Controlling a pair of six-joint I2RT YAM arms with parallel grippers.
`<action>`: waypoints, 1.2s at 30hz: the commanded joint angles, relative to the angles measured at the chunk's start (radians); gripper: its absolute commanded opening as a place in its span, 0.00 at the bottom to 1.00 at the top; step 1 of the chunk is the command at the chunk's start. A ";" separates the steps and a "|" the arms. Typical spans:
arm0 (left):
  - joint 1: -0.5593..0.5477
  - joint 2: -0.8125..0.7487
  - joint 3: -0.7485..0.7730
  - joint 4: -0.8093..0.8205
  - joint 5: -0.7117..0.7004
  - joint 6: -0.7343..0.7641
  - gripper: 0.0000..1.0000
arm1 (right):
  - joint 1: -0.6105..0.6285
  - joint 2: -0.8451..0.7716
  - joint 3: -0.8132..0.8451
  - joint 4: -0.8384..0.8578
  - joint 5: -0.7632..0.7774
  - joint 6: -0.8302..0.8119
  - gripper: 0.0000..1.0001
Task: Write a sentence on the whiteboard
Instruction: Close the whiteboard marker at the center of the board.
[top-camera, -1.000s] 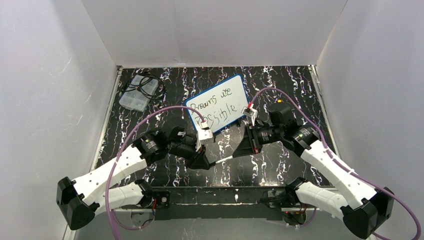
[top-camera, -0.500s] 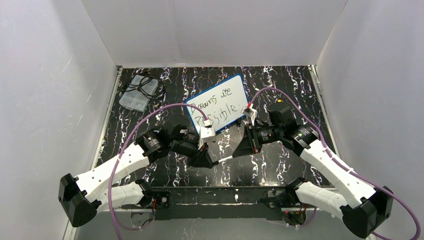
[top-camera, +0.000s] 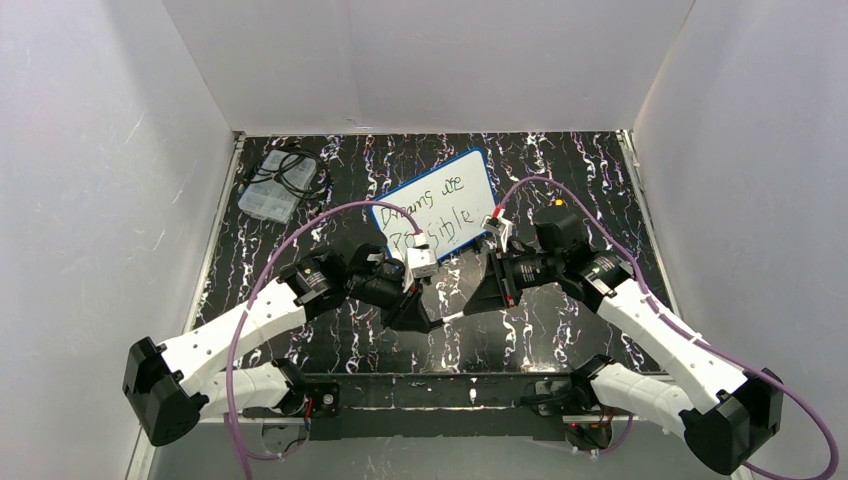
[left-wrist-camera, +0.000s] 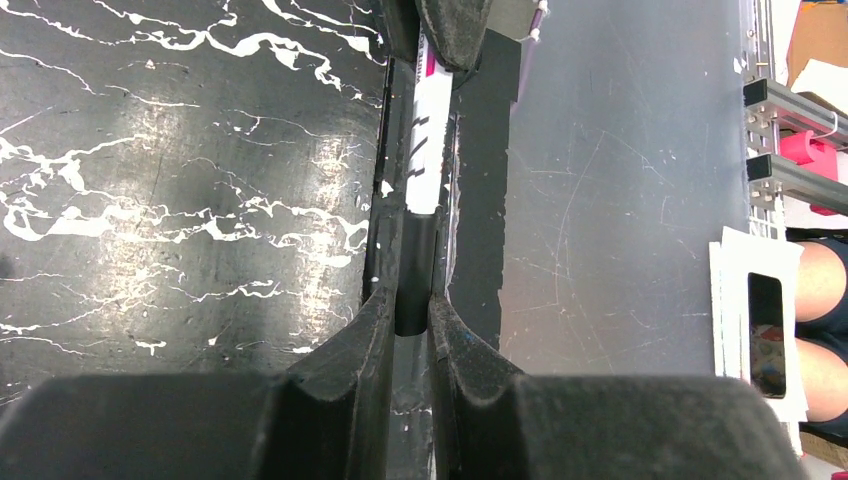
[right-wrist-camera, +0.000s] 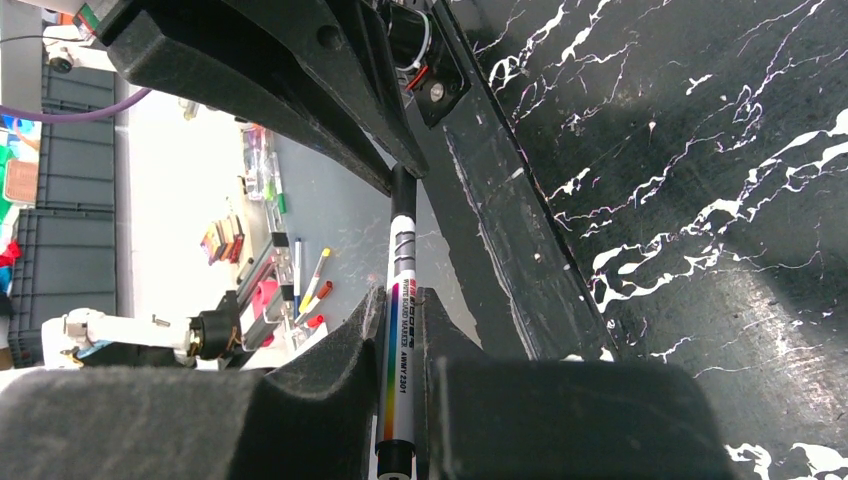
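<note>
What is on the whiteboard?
On the whiteboard is the sentence, in two slanted rows: "Dreams are" and, it seems, "possible". The purple cable hides parts of the first letters.

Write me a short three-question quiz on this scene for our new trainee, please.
1. True or false: the left gripper and right gripper are both shut on one marker.
2. Which grips the marker's black cap? A) left gripper B) right gripper C) neither
3. Fill in: the sentence on the whiteboard has an upper row reading "Dreams ____".
Key: 1 true; 2 A; 3 are.
</note>
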 joint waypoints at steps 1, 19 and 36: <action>0.001 0.010 0.066 0.110 0.010 -0.028 0.00 | 0.020 0.002 -0.018 0.031 -0.042 0.002 0.01; -0.007 0.029 0.069 0.296 0.001 -0.144 0.00 | 0.107 0.019 -0.065 0.139 -0.012 0.069 0.01; -0.010 0.008 0.058 0.325 -0.017 -0.157 0.00 | 0.182 0.028 -0.089 0.193 0.054 0.100 0.01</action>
